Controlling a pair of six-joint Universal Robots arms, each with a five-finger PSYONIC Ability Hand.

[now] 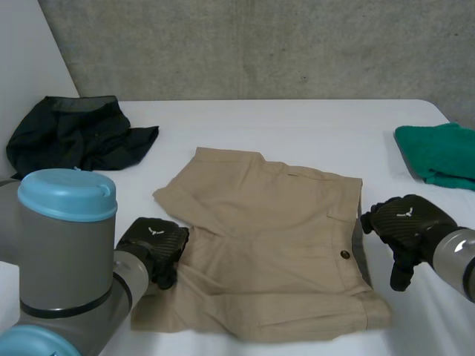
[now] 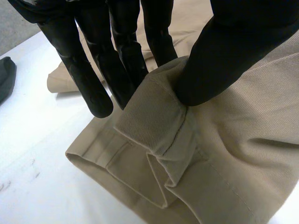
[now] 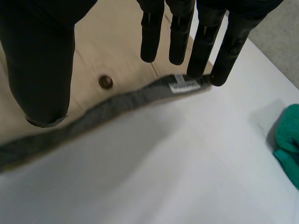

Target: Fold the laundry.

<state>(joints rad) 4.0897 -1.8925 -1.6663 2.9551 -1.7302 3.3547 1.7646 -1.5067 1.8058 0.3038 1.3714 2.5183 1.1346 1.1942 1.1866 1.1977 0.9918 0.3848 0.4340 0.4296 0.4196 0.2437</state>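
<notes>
Khaki twill shorts (image 1: pixel 267 237) lie spread flat in the middle of the white tabletop (image 1: pixel 297 126), with the waistband (image 3: pixel 140 95) along their right edge and the leg openings to the left. A dark garment (image 1: pixel 78 137) is heaped at the far left, and a green cloth (image 1: pixel 439 154) sits at the far right, both well apart from the shorts.

The left hand (image 1: pixel 152 245) is on the near-left leg. In the left wrist view its thumb (image 2: pixel 224 60) and fingers (image 2: pixel 93 88) pinch a raised ridge of cloth just above the hem (image 2: pixel 121 168).

The right hand (image 1: pixel 404 222) hangs just beside the waistband. Its fingers (image 3: pixel 201 42) are straight and spread from the thumb, with the tips near the grey lining and its label (image 3: pixel 183 86). They hold nothing.

The cloth looks light and soft but has some body. It is stiffer where the layers stack at the hem, the waistband and around the button (image 3: pixel 105 82), and these doubled seams look like the surest places to take hold. A single layer of the leg would probably bunch and drag the rest. A pinch at the waistband to match the one at the hem should let the shorts lift evenly and fold without slipping.
</notes>
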